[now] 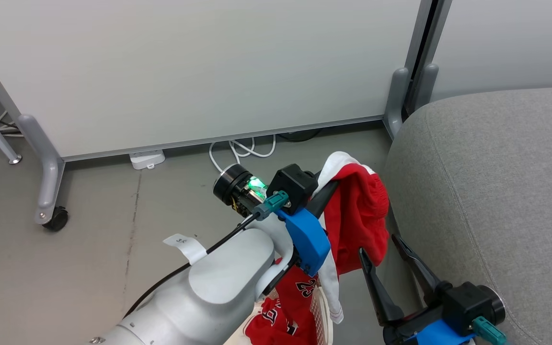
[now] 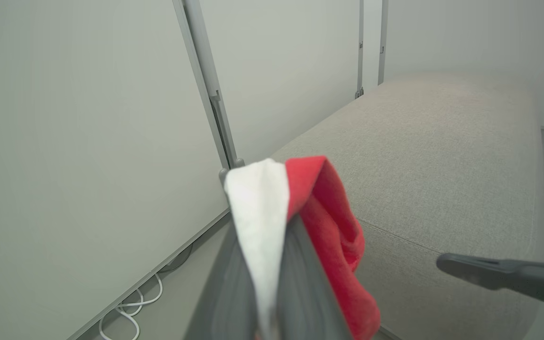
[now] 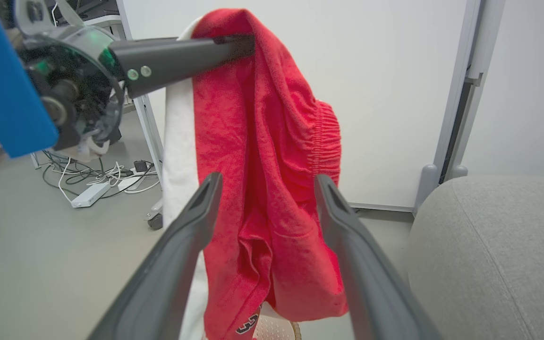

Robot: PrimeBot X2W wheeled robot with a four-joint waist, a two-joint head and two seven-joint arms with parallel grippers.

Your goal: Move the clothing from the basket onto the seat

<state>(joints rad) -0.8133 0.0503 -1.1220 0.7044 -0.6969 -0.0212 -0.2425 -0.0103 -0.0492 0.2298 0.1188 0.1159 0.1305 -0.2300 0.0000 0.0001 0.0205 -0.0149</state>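
One garment [image 1: 360,220] is pinched by the left end effector [image 1: 331,188]; the right end effector [image 1: 379,245] is spread. Transfer to the right end effector is judged due next.

Two grippers here: the left gripper [image 1: 326,191] and the right gripper [image 1: 379,245]. One red garment with white trim [image 1: 357,215]. One basket [image 1: 321,311], and red lettered clothing [image 1: 300,287] too bunched to count. One grey seat [image 1: 496,191]. One white power strip [image 1: 146,159], one caster [image 1: 55,218].
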